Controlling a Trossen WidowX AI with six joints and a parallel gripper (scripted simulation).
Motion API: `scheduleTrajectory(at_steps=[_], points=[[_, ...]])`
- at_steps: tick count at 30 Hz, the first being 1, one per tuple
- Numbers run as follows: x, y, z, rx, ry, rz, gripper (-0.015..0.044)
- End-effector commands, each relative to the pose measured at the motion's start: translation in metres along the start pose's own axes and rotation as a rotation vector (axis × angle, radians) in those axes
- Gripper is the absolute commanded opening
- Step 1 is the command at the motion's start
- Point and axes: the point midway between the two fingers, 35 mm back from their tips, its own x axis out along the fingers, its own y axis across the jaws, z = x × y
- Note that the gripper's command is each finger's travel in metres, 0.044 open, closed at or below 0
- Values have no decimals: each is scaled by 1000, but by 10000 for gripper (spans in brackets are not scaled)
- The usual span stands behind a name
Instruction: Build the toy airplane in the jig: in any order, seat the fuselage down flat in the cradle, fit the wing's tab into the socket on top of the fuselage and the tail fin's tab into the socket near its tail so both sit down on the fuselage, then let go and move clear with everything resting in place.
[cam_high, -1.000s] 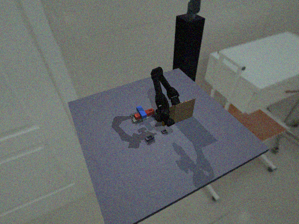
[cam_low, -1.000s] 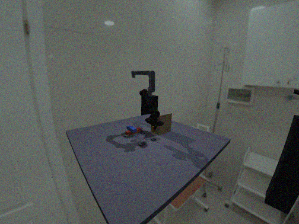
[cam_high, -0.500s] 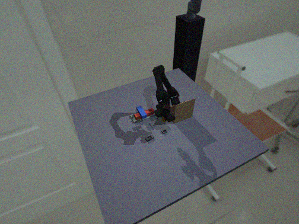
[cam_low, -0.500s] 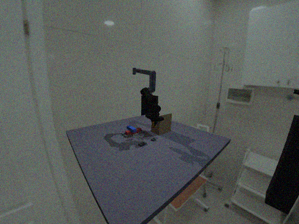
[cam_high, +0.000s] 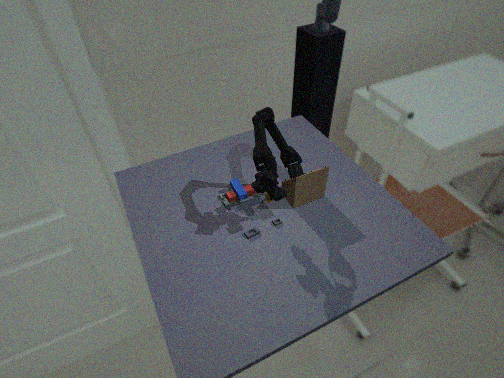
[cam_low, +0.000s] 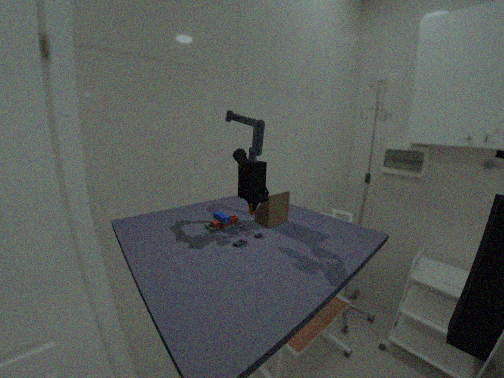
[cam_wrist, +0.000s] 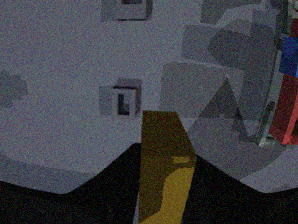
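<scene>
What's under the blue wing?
Red fuselage, showing on both sides of the blue wing, with the grey cradle around its base. The tab and socket are covered, so full seating can't be confirmed.

I can't make out any writing, label, brand, number or sign from here, whether on the table, the tan board near mid-frame, or the cabinet at upper right.

Red blocky fuselage: showing red
Blue bar-shaped wing: showing blue
Yellow blocky tail fin: browning in shade
Flat purple-grey tabletop: wearing patchy darker shadows
</scene>
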Motion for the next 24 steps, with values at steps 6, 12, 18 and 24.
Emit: scheduleTrajectory(at_steps=[6, 12, 18, 24], points=[[3, -26, 6, 16, -2, 7, 0], [5, -44, 9, 43, -6, 15, 0], [8, -62, 12, 44, -9, 18, 0], [11, -82, 13, 43, -12, 19, 0]])
